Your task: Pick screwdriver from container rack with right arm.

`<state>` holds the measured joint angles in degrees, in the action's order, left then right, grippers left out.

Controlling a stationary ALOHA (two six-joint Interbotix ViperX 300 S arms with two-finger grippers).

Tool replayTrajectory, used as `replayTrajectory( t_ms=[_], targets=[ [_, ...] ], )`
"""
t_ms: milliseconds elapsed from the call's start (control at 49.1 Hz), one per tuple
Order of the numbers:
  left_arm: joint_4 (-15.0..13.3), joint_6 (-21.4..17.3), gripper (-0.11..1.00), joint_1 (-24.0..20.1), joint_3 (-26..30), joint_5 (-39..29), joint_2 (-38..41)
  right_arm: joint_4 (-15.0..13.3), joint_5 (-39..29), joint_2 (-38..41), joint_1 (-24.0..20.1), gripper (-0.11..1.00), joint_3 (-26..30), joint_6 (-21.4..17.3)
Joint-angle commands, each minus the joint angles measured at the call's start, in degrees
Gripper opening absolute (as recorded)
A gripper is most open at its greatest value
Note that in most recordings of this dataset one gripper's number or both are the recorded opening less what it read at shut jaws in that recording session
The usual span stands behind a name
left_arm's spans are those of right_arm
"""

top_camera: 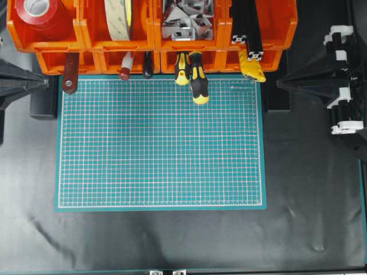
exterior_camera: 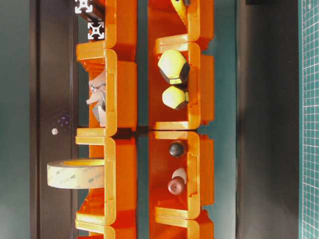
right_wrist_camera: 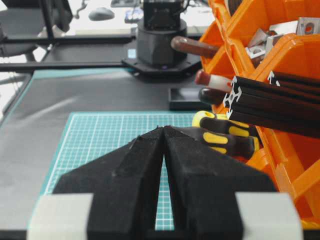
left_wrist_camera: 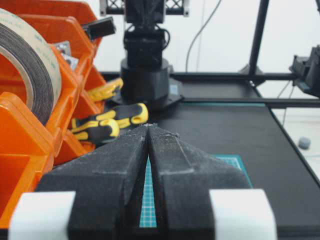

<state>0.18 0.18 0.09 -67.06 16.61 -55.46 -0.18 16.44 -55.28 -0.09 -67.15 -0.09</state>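
orange rack point(top_camera: 189, 60) along the mat's point(top_camera: 160, 149) far edge, screwdriver point(top_camera: 199, 85) handle sticking out of a lower bin onto the mat, just beside a smaller yellow-black tool point(top_camera: 182, 69). right claw point(right_wrist_camera: 164, 131) closed, holding nothing, well apart from the screwdriver. left claw point(left_wrist_camera: 149, 127) also closed and empty, parked at the mat's left side

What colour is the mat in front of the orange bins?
Green with a white grid, clearest in the overhead view.
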Motion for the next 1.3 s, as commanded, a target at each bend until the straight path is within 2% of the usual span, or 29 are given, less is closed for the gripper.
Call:
replayTrajectory(
  t_ms=[0,81,143,244,428,570,672,835,896,978,1059,1243,1283],
  targets=[
    [1.76,0.79,0.06,1.14,1.49,0.44,0.44,0.44,0.44,0.26,-0.97,0.02,1.67,-0.44],
    [1.76,1.14,0.07,1.93,1.85,0.18,0.35,0.62,-3.52,0.7,-2.2,0.02,3.69,-1.05],
    [1.76,1.14,0.01,2.29,2.11,-0.53,0.0,0.62,-9.4,1.32,-2.9,0.02,7.03,-1.93],
    [1.76,1.14,0.01,2.46,2.55,-2.46,-0.7,0.62,-18.02,2.9,-3.96,0.02,12.22,-2.2],
    [1.76,1.14,0.01,2.46,2.99,-6.5,-2.2,-0.26,-28.04,8.61,-7.91,0.02,22.32,-2.2],
    [1.76,1.14,0.01,2.46,3.25,-7.56,-2.99,-2.99,-34.1,15.73,-11.34,0.02,29.18,-2.2],
    [1.76,1.14,0.01,2.46,3.52,-7.73,-3.08,-6.33,-38.94,21.18,-13.62,0.02,34.37,-2.29],
    [1.76,1.14,0.01,2.46,3.52,-7.73,-2.99,-16.0,-49.39,28.83,-17.49,0.02,43.07,-2.99],
    [1.76,1.14,0.01,2.46,3.52,-7.73,-2.99,-20.21,-53.44,31.11,-18.9,0.02,45.35,-4.48],
    [1.85,1.14,0.01,2.55,3.52,-7.73,-2.99,-27.16,-58.45,34.28,-21.18,0.02,47.81,-8.53],
    [1.76,1.23,0.01,2.46,3.52,-7.82,-2.99,-36.21,-63.98,37.53,-24.35,0.02,49.22,-14.33],
    [1.76,1.23,0.01,2.55,3.52,-7.91,-3.08,-58.97,-79.89,43.33,-33.49,0.02,49.22,-29.18],
    [1.76,1.23,0.01,2.64,3.52,-7.91,-3.08,-61.96,-82.62,44.21,-34.98,0.02,48.43,-31.99]
  ],
)
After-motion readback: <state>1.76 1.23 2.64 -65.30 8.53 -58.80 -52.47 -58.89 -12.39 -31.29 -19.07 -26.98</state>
